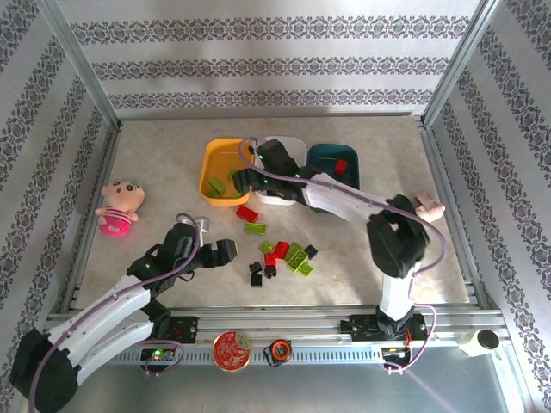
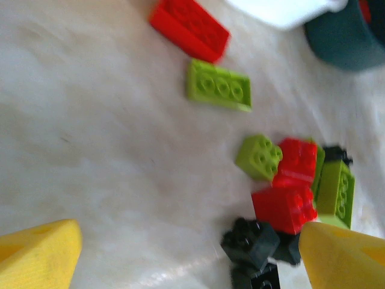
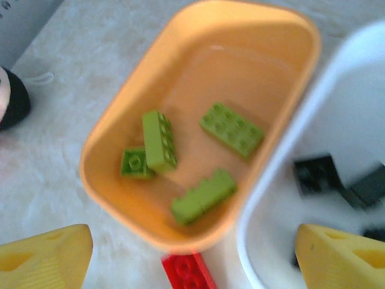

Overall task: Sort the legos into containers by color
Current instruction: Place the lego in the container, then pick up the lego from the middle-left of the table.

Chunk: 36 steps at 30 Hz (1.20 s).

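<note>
On the beige table [image 1: 164, 155], legos [image 1: 298, 259] amid striped walls [image 1: 258, 60]

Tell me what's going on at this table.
A colour sort, partly done. The right gripper hangs open and empty above the orange-yellow bin, which holds four lime green bricks. The white bin beside it holds black bricks, and the teal bin a red brick. The left gripper is open beside the loose pile of red, green and black legos on the table.
</note>
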Available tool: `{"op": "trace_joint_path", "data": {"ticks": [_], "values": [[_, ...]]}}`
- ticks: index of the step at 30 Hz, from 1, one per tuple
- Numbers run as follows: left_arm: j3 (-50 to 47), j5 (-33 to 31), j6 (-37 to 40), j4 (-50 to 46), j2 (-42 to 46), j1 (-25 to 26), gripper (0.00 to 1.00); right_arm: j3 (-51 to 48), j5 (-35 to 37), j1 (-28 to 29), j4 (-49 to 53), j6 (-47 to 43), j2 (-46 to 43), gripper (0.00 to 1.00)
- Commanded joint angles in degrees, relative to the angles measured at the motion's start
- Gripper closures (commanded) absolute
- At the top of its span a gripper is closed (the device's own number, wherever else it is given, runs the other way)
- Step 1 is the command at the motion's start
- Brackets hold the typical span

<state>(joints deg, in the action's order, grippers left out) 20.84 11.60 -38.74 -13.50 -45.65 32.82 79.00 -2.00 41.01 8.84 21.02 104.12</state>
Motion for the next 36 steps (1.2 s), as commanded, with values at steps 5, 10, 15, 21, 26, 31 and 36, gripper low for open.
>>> {"op": "trace_joint_path", "data": {"ticks": [5, 10, 15, 21, 26, 31, 36], "values": [[4.88, -6.05, 4.27, 2.42, -13.33, 15.86, 0.16, -20.62, 3.45, -0.55, -5.18, 1.57, -15.57, 0.13], [8.10, -11.41, 4.57, -0.97, -19.81, 25.14, 0.12, -26.98, 4.69, -1.50, -5.39, 2.23, -21.38, 0.13], [9.73, -13.46, 3.20, 1.76, -26.52, 29.12, 0.17, -28.89, 4.37, -2.43, -6.02, 2.67, -23.90, 0.12], [12.63, -18.10, 2.03, 1.20, -34.13, 30.37, 0.33, -29.76, 4.17, -3.20, -5.70, 2.28, -26.11, 0.12], [12.05, -20.17, 2.50, 2.81, -34.46, 30.46, 0.45, -30.31, 4.16, -3.30, -5.62, 2.01, -27.86, 0.12], [11.06, -20.05, 1.51, 2.23, -33.90, 30.38, 0.58, -30.74, 4.41, -3.38, -5.67, 2.09, -28.78, 0.12], [8.52, -20.21, -0.32, 0.85, -28.29, 30.46, 0.74, -31.10, 4.79, -3.48, -5.53, 2.31, -29.61, 0.12]]}}
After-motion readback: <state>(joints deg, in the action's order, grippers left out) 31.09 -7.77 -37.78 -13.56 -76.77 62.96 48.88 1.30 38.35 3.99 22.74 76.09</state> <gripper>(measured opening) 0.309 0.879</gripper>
